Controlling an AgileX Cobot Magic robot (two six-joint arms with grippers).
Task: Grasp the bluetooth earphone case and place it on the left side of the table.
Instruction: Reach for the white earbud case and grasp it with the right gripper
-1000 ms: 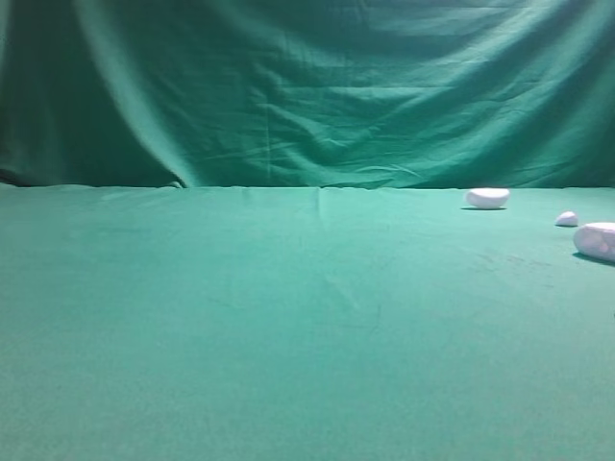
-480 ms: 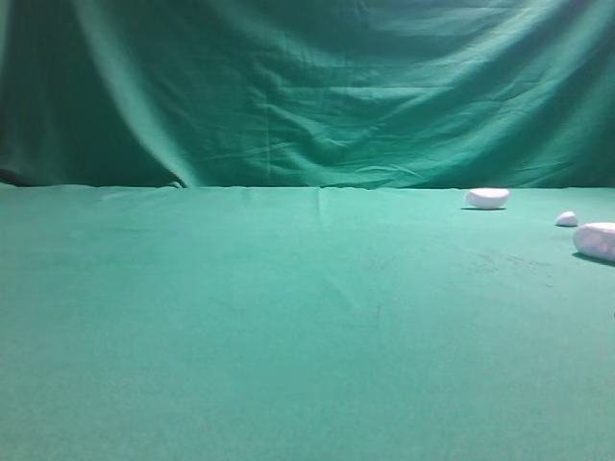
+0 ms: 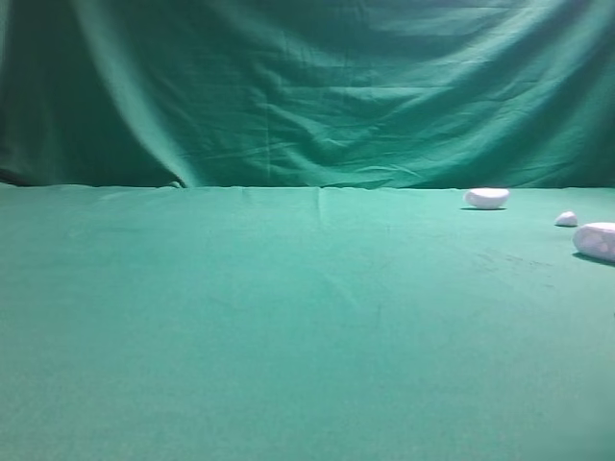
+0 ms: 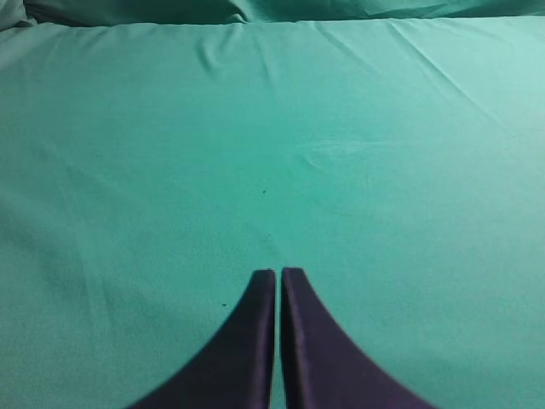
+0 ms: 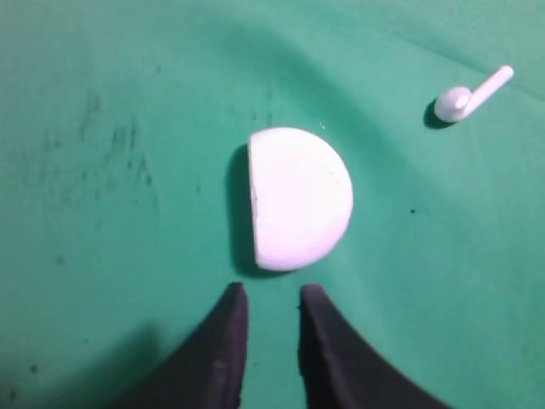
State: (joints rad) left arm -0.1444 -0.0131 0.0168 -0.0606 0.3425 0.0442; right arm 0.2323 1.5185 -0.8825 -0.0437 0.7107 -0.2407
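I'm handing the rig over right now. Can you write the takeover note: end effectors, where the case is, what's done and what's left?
Left end effector: shut, empty, over bare table.
Right end effector: fingers slightly apart, empty, with a white half-oval piece just ahead of its tips and an earbud beyond to the right.
Bluetooth earphone case: lying at the table's far right edge in the exterior view, untouched.
Done: nothing grasped yet.
Left: grasp the case, which is the half-oval piece, then carry it to the left side and release.
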